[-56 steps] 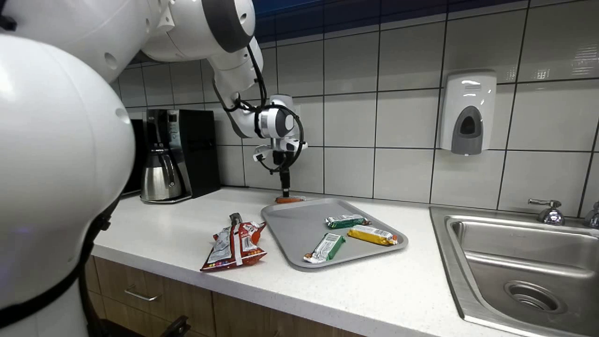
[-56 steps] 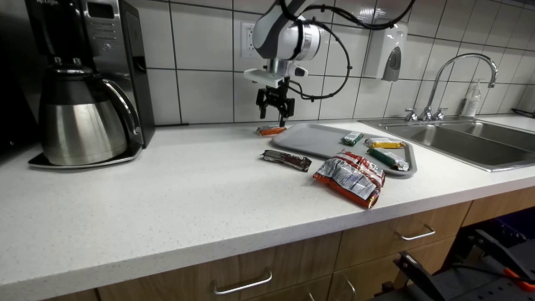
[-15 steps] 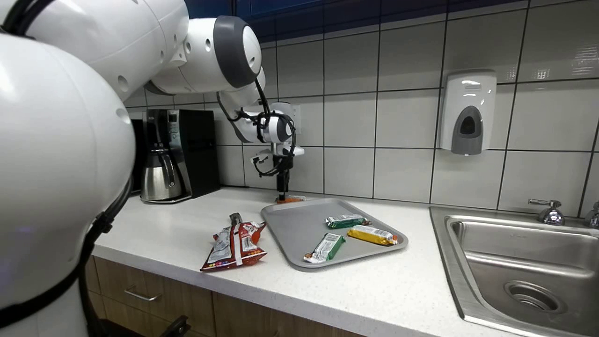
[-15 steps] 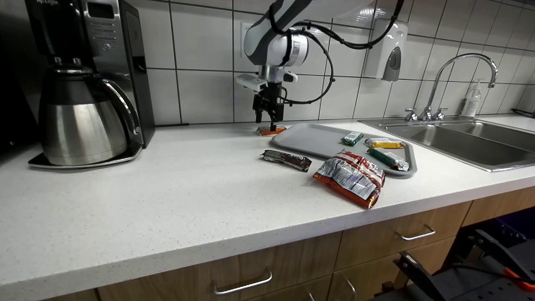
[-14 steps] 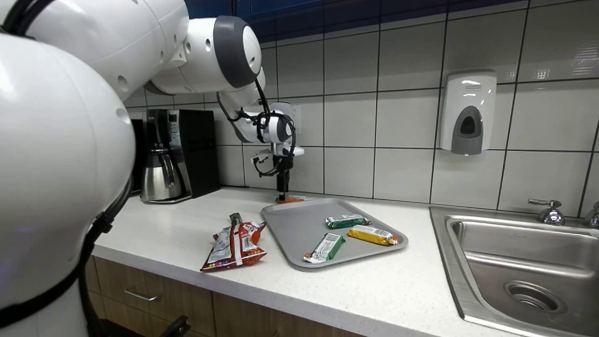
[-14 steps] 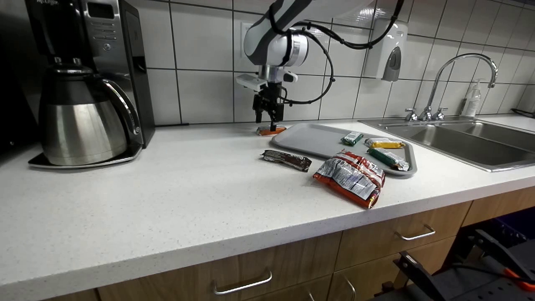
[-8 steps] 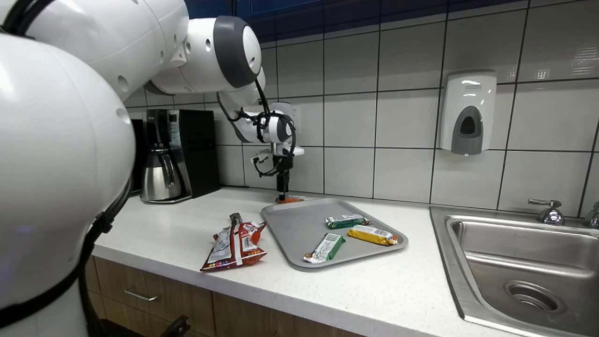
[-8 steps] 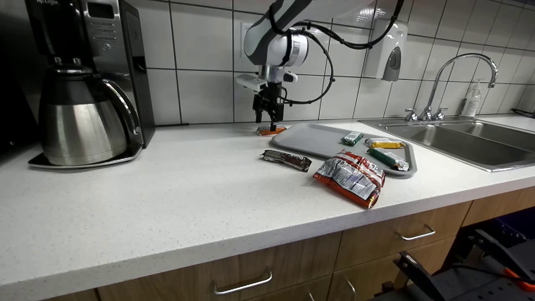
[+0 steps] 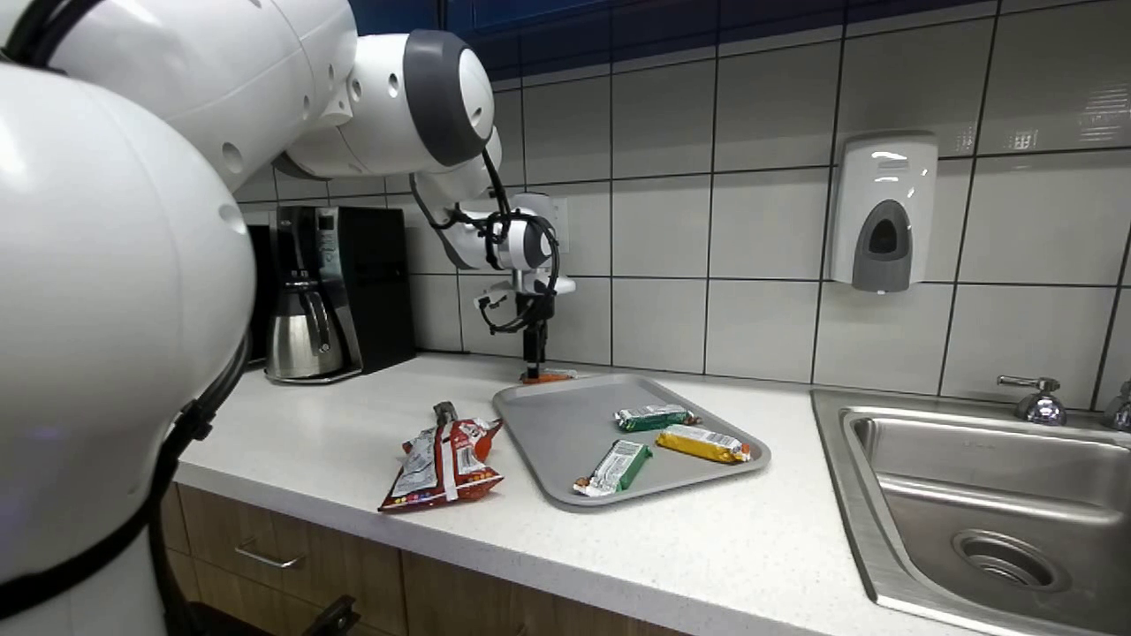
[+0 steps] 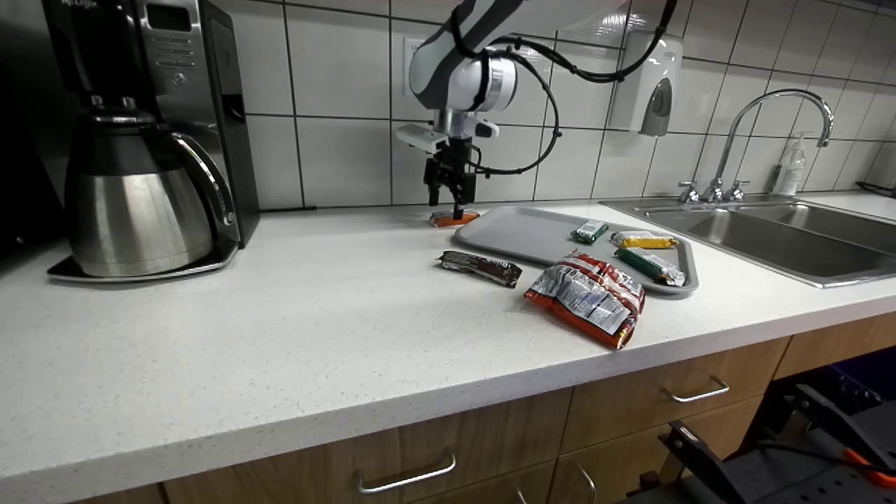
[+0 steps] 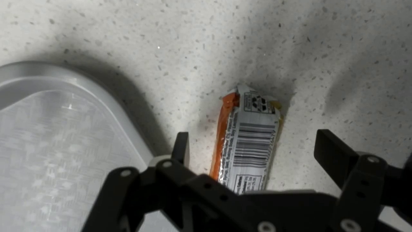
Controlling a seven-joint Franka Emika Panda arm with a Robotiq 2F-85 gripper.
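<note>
"Salt, Baking Soda, Soy" runs along the orange-and-silver wrapped bar (image 11: 248, 141) lying just beside the gray tray (image 9: 565, 424), next to a striped barcode (image 11: 253, 145) and, past it, the word "Calories." Well apart from the tray, the coffee maker (image 10: 185, 105) bears a brand line starting "Mr.", the rest blurred from here. Print on the red snack bag (image 10: 589, 299) beside the tray, the brown wrapper (image 10: 481, 268) near it and the yellow bar (image 9: 703, 444) on it cannot be read.
</note>
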